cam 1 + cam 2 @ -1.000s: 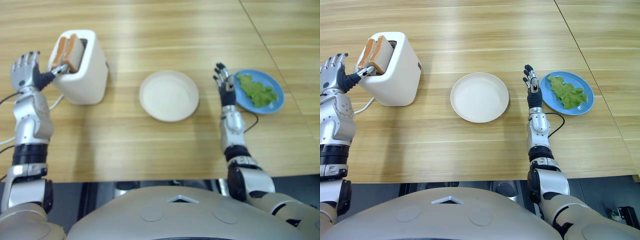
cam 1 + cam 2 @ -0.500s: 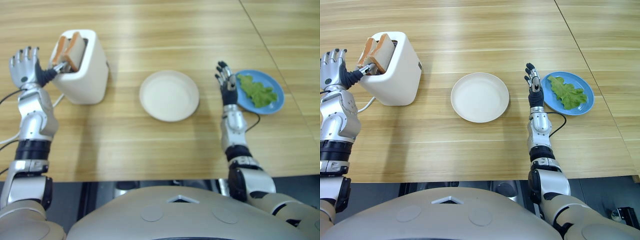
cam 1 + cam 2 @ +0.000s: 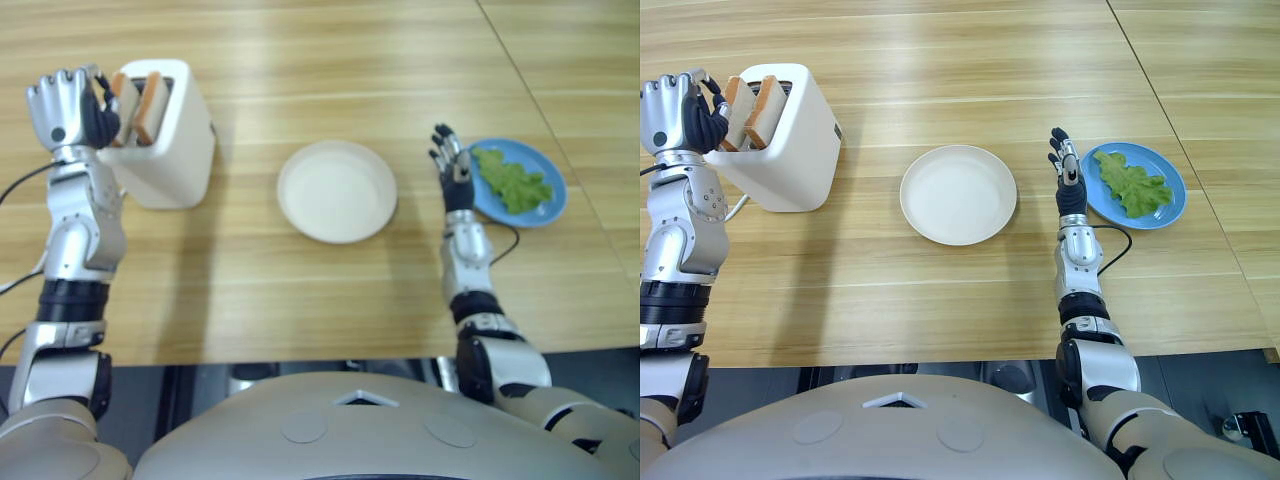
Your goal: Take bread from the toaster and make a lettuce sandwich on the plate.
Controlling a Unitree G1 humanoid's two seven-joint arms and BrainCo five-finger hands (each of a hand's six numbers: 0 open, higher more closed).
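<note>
At the left of the wooden table (image 3: 940, 80) stands a white toaster (image 3: 790, 150). Two pieces of bread stand on edge in its top slots, side by side, with their brown crusts rising above the rim: a left slice (image 3: 737, 98) and a right slice (image 3: 765, 97). The left hand (image 3: 678, 105) is raised at the toaster's upper left corner, its fingers (image 3: 708, 116) curled tight beside the left slice. It does not grip that slice, though the dark fingers are close to its outer edge. A white cord (image 3: 737, 208) runs from the toaster's base toward the left forearm. Near the table's middle, well apart from the toaster, lies a round white plate (image 3: 958, 195), its pale inner surface showing from rim to rim. To its right, a smaller blue plate (image 3: 1170, 205) holds one ruffled green leaf of lettuce (image 3: 1130, 185), which lies wholly inside the rim. The right hand (image 3: 1068, 185) is between the two plates, just beside the blue plate's left rim. It holds nothing, and its fingers are straight and together, pointing away from the robot. A thin black cable (image 3: 1118, 245) loops on the wood beside the right wrist.
</note>
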